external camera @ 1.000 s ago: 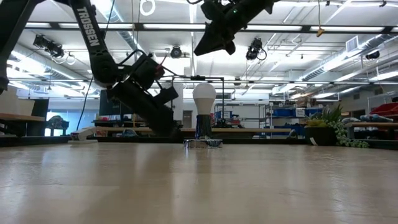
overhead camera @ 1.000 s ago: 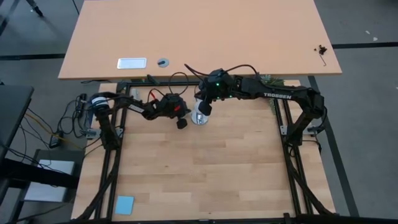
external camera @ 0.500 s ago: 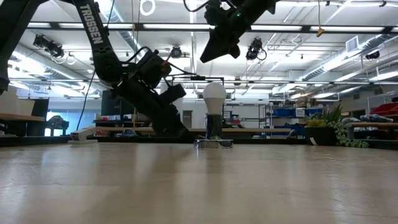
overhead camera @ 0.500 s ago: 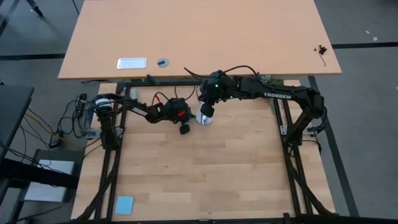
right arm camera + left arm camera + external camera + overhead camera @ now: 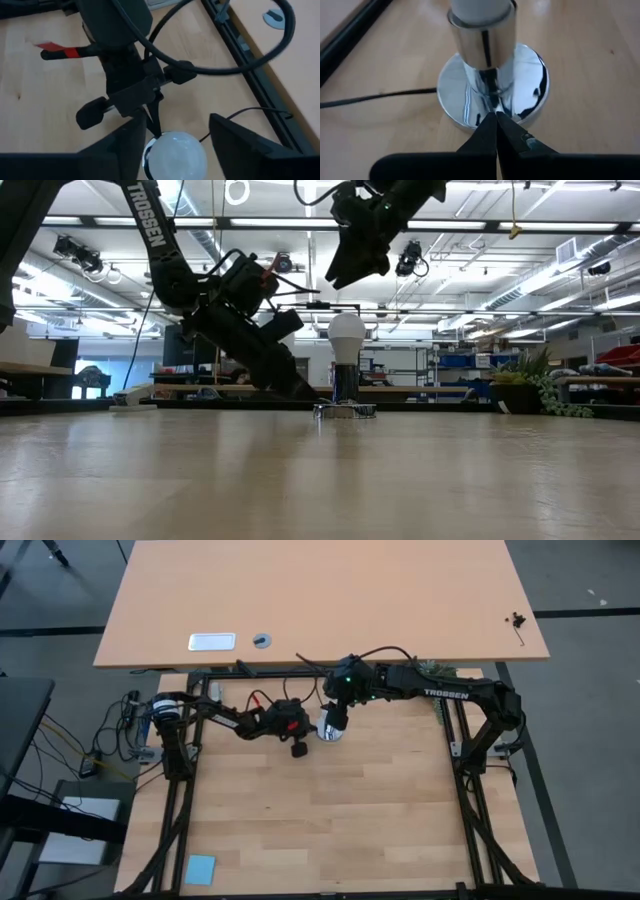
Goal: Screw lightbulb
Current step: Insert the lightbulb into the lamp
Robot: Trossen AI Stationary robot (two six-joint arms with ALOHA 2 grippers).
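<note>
The white lightbulb [image 5: 347, 335] stands upright in a chrome socket [image 5: 482, 45]. The socket's round disc [image 5: 530, 85] rests flat on the wooden table. My left gripper [image 5: 495, 120] is shut and slants down at the disc from the table's left [image 5: 310, 736]. My right gripper [image 5: 175, 120] hangs open a little above the bulb [image 5: 175, 155]. One finger stands to each side of the bulb and neither touches it. In the low view the right gripper [image 5: 345, 265] is clear of the bulb's top. My left gripper has the tips of its shut fingers [image 5: 487, 132] against the near rim of the socket's disc [image 5: 470, 120]. It comes slanting down from the table's left. The socket stays flat on the table with the bulb upright.
A black cord [image 5: 380, 95] runs from the socket across the table toward the far edge. A blue square [image 5: 200, 868] lies near the table's near left corner. A larger light desk [image 5: 320, 600] adjoins the far edge.
My left gripper, shut, has swung toward the table's right and slid the socket with its bulb a little that way, still upright. My right gripper has opened above the bulb and tipped further down.
</note>
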